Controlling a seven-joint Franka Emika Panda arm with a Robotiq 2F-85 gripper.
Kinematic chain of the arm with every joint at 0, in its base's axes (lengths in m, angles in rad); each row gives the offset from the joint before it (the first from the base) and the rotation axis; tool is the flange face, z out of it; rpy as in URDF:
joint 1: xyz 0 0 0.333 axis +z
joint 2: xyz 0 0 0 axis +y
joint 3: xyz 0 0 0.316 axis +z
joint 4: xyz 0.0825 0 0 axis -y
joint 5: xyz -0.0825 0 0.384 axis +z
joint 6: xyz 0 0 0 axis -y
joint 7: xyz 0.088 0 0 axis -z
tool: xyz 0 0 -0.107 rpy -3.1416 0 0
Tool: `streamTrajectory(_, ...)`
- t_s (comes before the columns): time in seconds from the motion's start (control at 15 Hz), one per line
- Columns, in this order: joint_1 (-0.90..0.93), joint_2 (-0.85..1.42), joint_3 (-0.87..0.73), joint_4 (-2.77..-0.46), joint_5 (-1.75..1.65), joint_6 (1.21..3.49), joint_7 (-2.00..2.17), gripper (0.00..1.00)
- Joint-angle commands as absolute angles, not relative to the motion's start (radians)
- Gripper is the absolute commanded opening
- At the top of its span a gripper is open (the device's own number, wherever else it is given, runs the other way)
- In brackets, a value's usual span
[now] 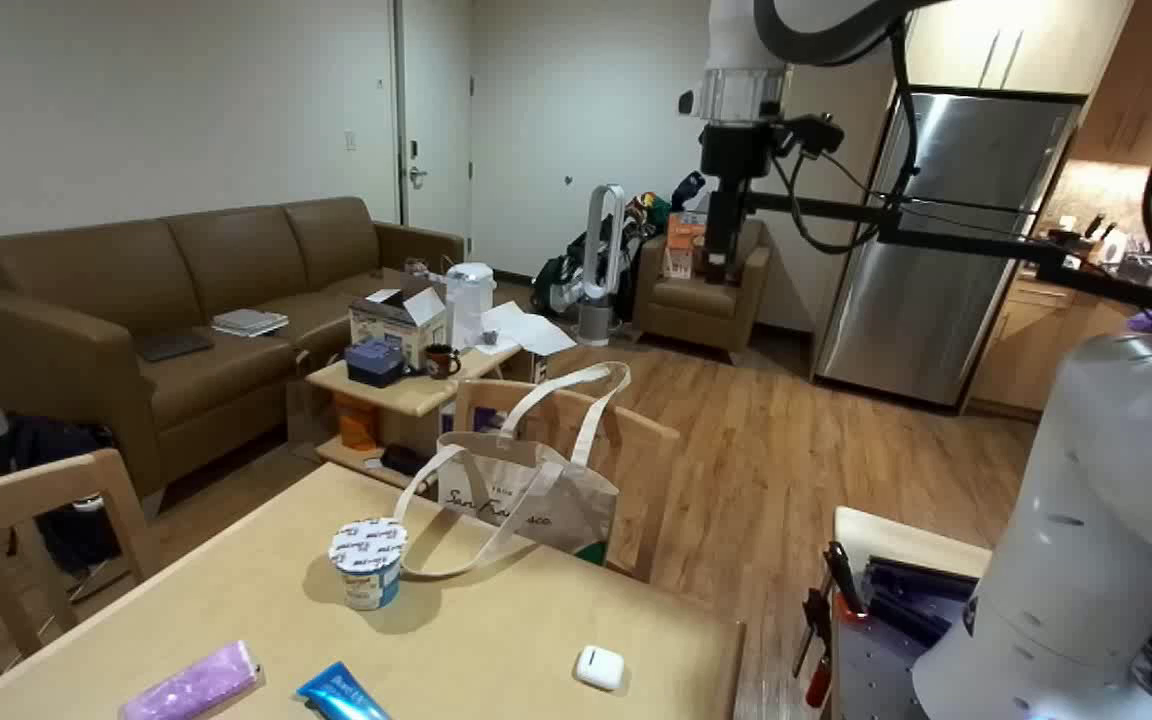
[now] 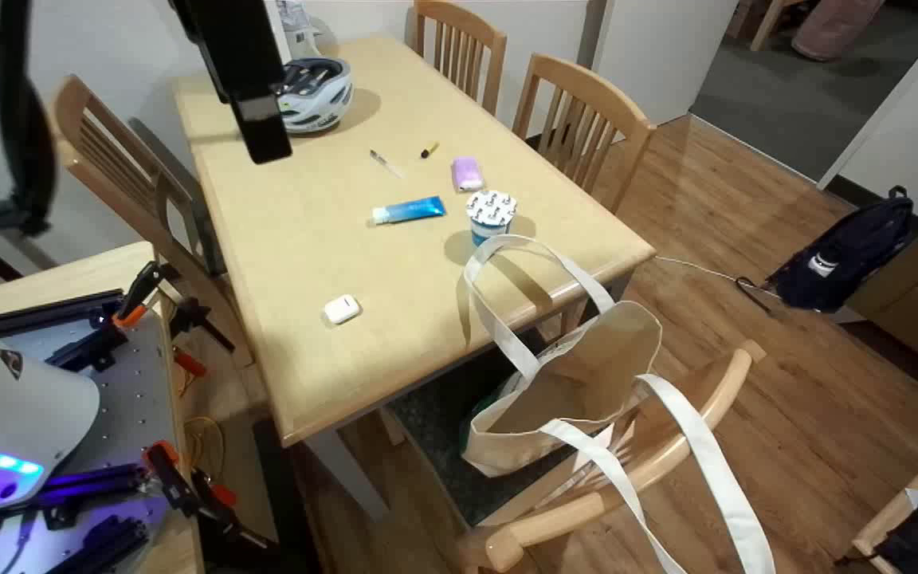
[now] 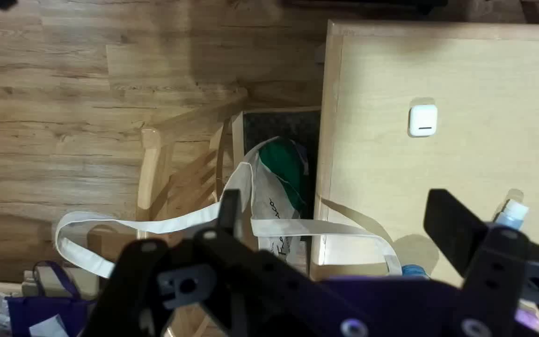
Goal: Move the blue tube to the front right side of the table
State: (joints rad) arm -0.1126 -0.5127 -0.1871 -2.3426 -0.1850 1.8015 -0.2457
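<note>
Base (image 2: 21, 383): far left in an exterior view, on a stand (image 2: 132, 367) beside the tabletop (image 2: 300, 239), blue lights glowing.
Hand (image 3: 336, 205): raised high over the things, its fingers spread well apart in the wrist view.
Helmet (image 2: 323, 97): white and grey, toward the tabletop's far end.
Case (image 2: 342, 309): small, white, on the near part, left of the cup.
Pen (image 2: 386, 163): thin, slanted, beyond the blue tube.
Blue tube (image 2: 419, 209): lying flat on the tabletop, well apart from the hand, white cap pointing left.
Stick (image 2: 429, 150): small, yellow and black, between pen and lavender tube.
Lavender tube (image 2: 467, 174): lying just beyond the cup.
Cup (image 2: 492, 210): upright, patterned lid, near the blue tube.
Bag (image 2: 570, 391): on a chair (image 2: 662, 462), one strap reaching over the tabletop's edge.
Backpack (image 2: 833, 255): dark, on the floor, far right.
</note>
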Motion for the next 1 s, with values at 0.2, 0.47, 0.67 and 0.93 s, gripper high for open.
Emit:
streamTrajectory(0.2, -0.092, -0.463, -0.181, -2.343, -0.151, 1.861, -0.242, 1.00)
streamTrajectory(0.47, -0.075, -0.400, -0.155, -2.334, -0.166, 1.912, -0.235, 1.00)
streamTrajectory(0.67, -0.066, -0.367, -0.151, -2.337, -0.130, 1.972, -0.230, 1.00)
streamTrajectory(0.93, -0.023, -0.264, -0.114, -2.320, -0.020, 2.107, -0.183, 1.00)
